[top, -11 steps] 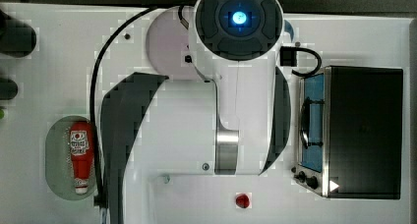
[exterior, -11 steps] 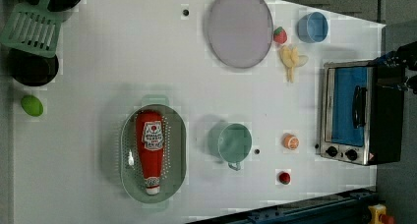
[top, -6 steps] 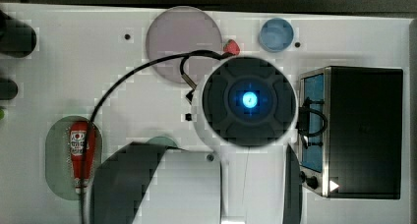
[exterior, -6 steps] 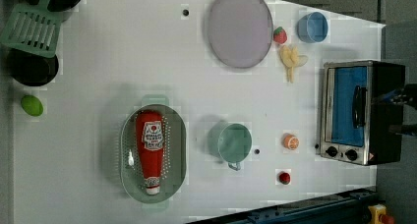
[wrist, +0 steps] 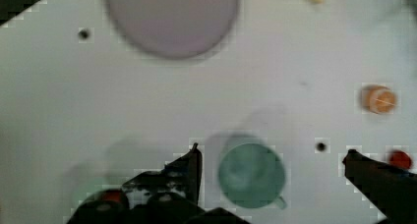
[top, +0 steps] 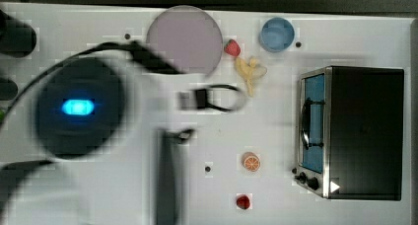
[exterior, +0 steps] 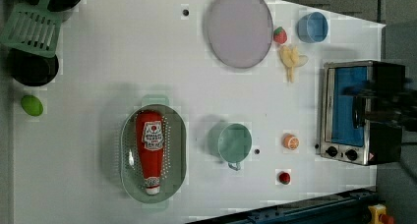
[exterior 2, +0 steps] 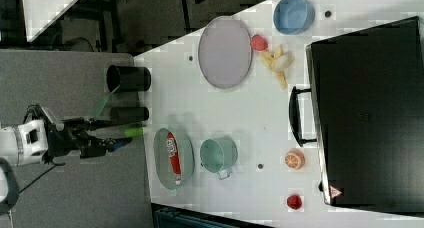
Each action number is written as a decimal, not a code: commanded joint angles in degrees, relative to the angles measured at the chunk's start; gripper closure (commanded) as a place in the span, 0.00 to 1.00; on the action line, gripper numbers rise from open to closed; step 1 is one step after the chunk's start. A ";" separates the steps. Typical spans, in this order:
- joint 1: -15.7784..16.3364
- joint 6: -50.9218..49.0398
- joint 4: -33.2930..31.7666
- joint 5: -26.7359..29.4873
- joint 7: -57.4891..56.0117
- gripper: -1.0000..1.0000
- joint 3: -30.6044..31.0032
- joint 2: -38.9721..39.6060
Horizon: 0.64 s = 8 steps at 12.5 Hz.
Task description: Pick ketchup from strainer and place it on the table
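The red ketchup with its white cap lies lengthwise in the pale green strainer, on the white table in the lower left of the left view. In the right view the ketchup rests in the strainer too. My gripper hangs high off the table there, at the right view's left of the strainer. In the wrist view the gripper is open wide, with nothing between its fingers. In the top view the blurred arm covers the left part of the table.
A green mug stands just beside the strainer. A toaster oven is at the left view's right. A purple plate, blue bowl, banana, orange slice, black pots and green spatula lie around.
In the top view the arm's round head with the blue light has swung from the top centre to the left, covering the strainer. The ketchup has stayed in the strainer.
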 commanded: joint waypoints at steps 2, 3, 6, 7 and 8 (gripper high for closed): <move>3.80 4.55 -1.00 0.62 1.17 0.00 11.33 5.24; 3.94 5.60 -1.07 0.59 1.20 0.00 13.79 6.81; 4.33 10.41 -2.61 -0.18 1.88 0.00 19.82 11.91; 4.51 12.89 -3.55 -1.16 2.13 0.00 21.18 13.68; 4.73 15.87 -4.67 -2.61 2.76 0.00 22.07 15.45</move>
